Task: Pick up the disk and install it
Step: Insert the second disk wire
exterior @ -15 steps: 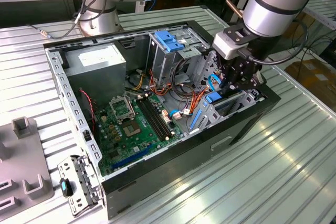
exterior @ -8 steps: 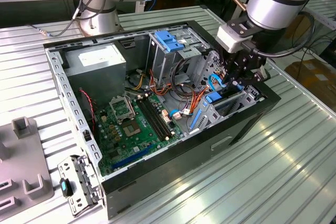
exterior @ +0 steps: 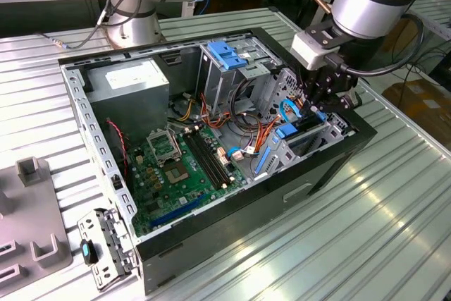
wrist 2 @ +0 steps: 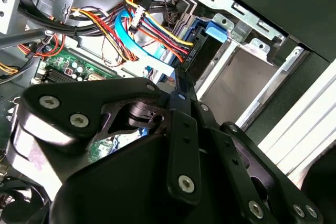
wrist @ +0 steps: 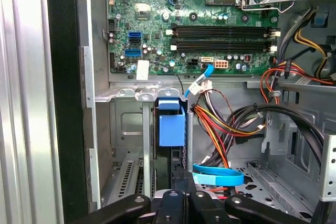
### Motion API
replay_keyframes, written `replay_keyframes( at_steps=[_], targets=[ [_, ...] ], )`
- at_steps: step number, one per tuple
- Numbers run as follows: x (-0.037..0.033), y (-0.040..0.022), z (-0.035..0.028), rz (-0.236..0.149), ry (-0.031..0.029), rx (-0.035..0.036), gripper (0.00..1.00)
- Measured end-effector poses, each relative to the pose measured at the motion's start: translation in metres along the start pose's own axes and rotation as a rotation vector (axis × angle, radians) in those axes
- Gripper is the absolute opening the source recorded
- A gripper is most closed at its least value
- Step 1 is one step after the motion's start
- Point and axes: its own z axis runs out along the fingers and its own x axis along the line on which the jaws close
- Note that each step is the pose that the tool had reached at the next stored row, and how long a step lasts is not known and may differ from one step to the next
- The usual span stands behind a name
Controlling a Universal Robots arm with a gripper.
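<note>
One disk [wrist: 171, 129] sits edge-on in the drive bay [exterior: 310, 139] at the case's front, my hand [exterior: 318, 107] pinching its back end; I judge a straight push along the rails seats it.

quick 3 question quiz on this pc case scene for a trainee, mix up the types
1. True or false: the hand is over the drive bay at the exterior view's right end of the case.
2. Multiple choice: the wide blue handle sits on (a) the motherboard, (b) a silver metal cage, (c) the table.
3. Fill in: in the first wrist view, a blue carrier stands on edge in the bay, beside a bundle of ____.

Key: 1 true; 2 b; 3 cables
</note>
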Motion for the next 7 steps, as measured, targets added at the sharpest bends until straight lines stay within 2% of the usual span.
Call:
replay_keyframes(
  at_steps=[7],
  targets=[
    [0.0000,0.0000,0.0000,0.000,0.0000,0.0001,0.11]
  ],
)
